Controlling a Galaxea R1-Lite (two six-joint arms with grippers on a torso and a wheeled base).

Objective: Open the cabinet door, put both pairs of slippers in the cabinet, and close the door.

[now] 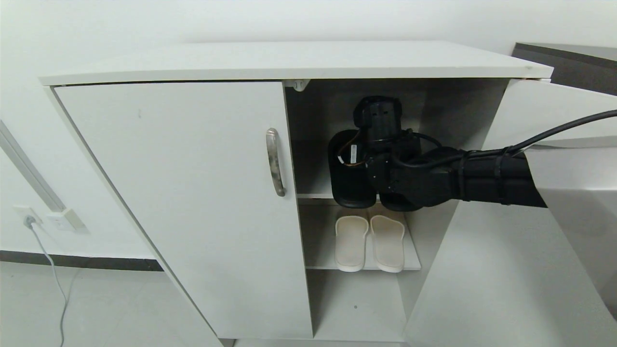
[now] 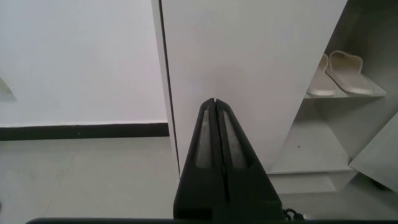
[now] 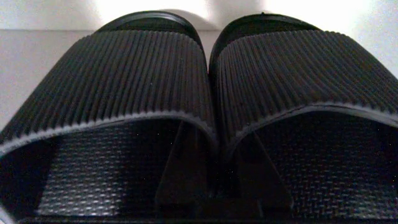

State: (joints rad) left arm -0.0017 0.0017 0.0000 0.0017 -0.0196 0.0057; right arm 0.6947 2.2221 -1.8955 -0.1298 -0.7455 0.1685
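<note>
White cabinet (image 1: pixel 289 60) against a white wall. Left door (image 1: pixel 183 193) closed, with an upright metal handle (image 1: pixel 274 161) near its right edge. Right door (image 1: pixel 491 279) swung wide open toward the near right.

The right arm enters from the right, past the open door and into the right bay. It blocks much of the upper compartment from where I stand. Right gripper (image 3: pixel 216 146): one finger inside each shoe of the black slippers (image 1: pixel 349 185), closed down and pinching their inner walls together. The pair sits side by side at the upper shelf (image 1: pixel 313 195), toes pointing in and heels jutting past its front edge. Cannot tell whether the soles rest on the board.

The white slippers (image 1: pixel 351 241) lie flat on the middle shelf (image 1: pixel 412 262) directly below, side by side, heels toward the room.

Left gripper (image 2: pixel 214 102): fingers pressed together, nothing between them. It is low outside the cabinet, aimed at the closed left door.

Far left: wall socket (image 1: pixel 29 219) with a cable (image 1: pixel 53 279) trailing down to the floor (image 1: pixel 120 308).
</note>
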